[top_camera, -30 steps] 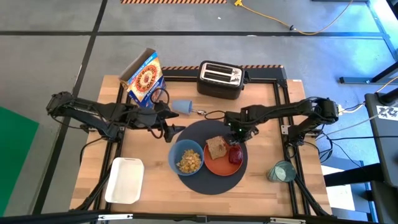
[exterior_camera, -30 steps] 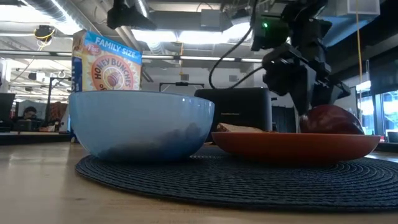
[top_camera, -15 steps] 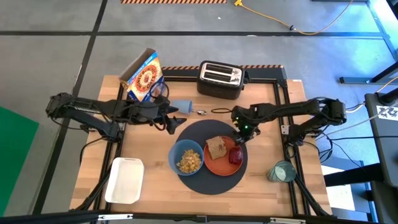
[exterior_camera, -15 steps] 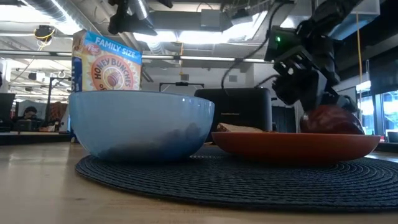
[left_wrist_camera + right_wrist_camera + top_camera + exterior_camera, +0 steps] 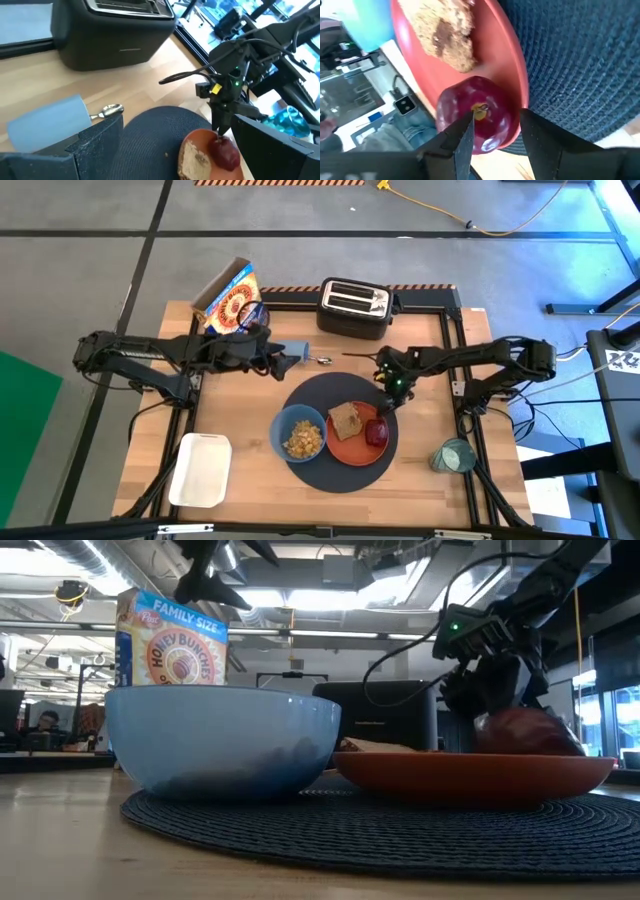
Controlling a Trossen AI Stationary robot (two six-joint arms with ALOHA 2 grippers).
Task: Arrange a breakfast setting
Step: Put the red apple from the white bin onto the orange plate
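- the metal spoon (image 5: 322,361) lies on the table between the black toaster (image 5: 354,307) and the dark placemat (image 5: 338,430), just beside the left gripper (image 5: 289,360), bowl end away from it.
- left gripper is nearer; its fingers (image 5: 95,145) stand wide and empty.
- right gripper (image 5: 390,393), narrowly open and empty, hovers over the red fruit (image 5: 477,120) on the orange plate (image 5: 352,446).

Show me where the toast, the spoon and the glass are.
toast (image 5: 347,418), high view, middle of the slice
spoon (image 5: 111,109), left wrist view, its bowl
glass (image 5: 452,456), high view, its open top
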